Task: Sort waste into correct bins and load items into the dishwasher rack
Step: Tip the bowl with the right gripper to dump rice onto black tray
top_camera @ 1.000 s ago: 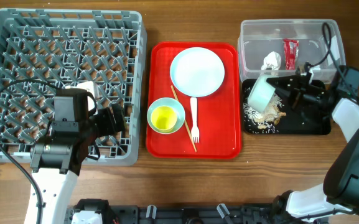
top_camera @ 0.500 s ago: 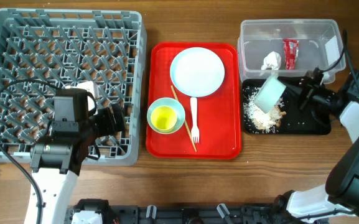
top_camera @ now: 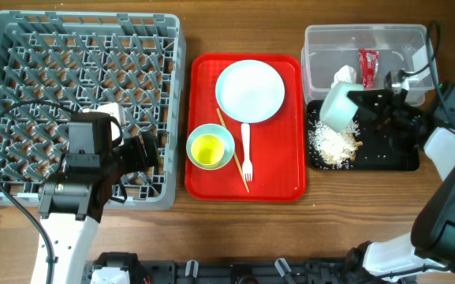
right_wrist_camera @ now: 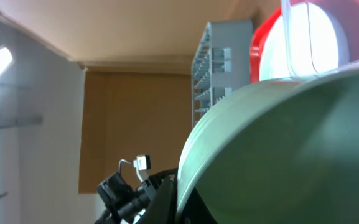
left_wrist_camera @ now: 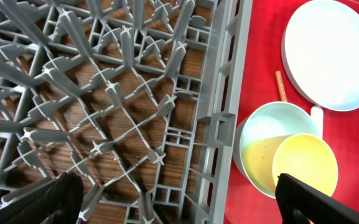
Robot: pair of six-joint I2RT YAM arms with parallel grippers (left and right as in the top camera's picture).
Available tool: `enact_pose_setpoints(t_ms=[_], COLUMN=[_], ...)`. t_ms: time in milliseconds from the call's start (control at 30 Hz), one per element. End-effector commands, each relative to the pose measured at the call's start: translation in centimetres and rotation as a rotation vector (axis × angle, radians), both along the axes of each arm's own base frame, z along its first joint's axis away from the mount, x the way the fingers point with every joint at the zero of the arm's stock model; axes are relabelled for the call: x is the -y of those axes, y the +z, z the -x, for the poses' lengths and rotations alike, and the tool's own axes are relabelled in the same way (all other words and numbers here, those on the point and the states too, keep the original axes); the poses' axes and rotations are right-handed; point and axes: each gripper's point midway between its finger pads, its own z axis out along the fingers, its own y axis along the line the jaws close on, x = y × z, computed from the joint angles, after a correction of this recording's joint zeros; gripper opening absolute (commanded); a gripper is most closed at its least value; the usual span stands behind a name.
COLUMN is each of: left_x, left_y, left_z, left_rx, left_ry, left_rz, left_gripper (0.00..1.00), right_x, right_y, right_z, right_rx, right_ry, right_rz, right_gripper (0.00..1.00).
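Pale blue-green, the bowl (top_camera: pixel 337 107) lies tipped on its side, clamped at the tips of the right gripper (top_camera: pixel 363 105). It hangs over the left end of the black tray (top_camera: pixel 393 160), just above the rice scraps (top_camera: pixel 333 146). Over the rack (top_camera: pixel 22 47) the left gripper (left_wrist_camera: pixel 176 193) hovers with its fingers (left_wrist_camera: pixel 61 194) spread wide apart, holding nothing.

Two small pale blue-green bowls (top_camera: pixel 225 136) (top_camera: pixel 336 109), one round pale blue plate (top_camera: pixel 250 91), one small yellow cup (top_camera: pixel 207 150), one white plastic fork (top_camera: pixel 246 146), one grey plastic pegged rack (top_camera: pixel 85 19), one clear plastic tub (top_camera: pixel 314 59), one shallow black tray (top_camera: pixel 385 158).
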Motion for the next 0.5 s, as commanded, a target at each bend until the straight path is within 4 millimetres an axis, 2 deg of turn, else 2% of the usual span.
enact_pose_setpoints(t_ms=[0,67,133,233,300,367,400,467], left_x=[0.1,0.1,0.1,0.1,0.2,0.2,0.2,0.2], left_y=[0.9,0.9,0.9,0.9,1.1,1.1,1.1,1.1], left_z=[-0.4,-0.4,-0.4,-0.4,-0.6,-0.6,-0.6,-0.6], left_rx=[0.023,0.024,0.023,0.024,0.033,0.035,0.034,0.035], left_ry=[0.000,0.000,0.000,0.000,0.000,0.000,0.000,0.000], left_rz=[0.006,0.006,0.006,0.006,0.007,0.007,0.007,0.007], left_gripper=[1.00,1.00,1.00,1.00,1.00,1.00,1.00,1.00], right_x=[-1.2,-2.6,-3.5,-7.5,-11.6,-13.1,-13.7,-15.2], right_y=[-1.9,-2.1,-1.4,4.1,7.0,8.0,8.4,7.5], right_z=[-0.6,-0.8,-0.9,-1.3,-1.1,-1.2,-1.6,-2.7], right_rx=[-0.178,-0.205,-0.177,0.092,0.197,0.227,0.232,0.238], right_ry=[-0.036,-0.061,-0.103,-0.127,-0.092,-0.069,-0.055,0.019], right_rz=[0.038,0.140,0.281,0.576,0.764,0.888,1.008,1.118], right_gripper=[0.05,0.05,0.05,0.05,0.05,0.05,0.05,0.04])
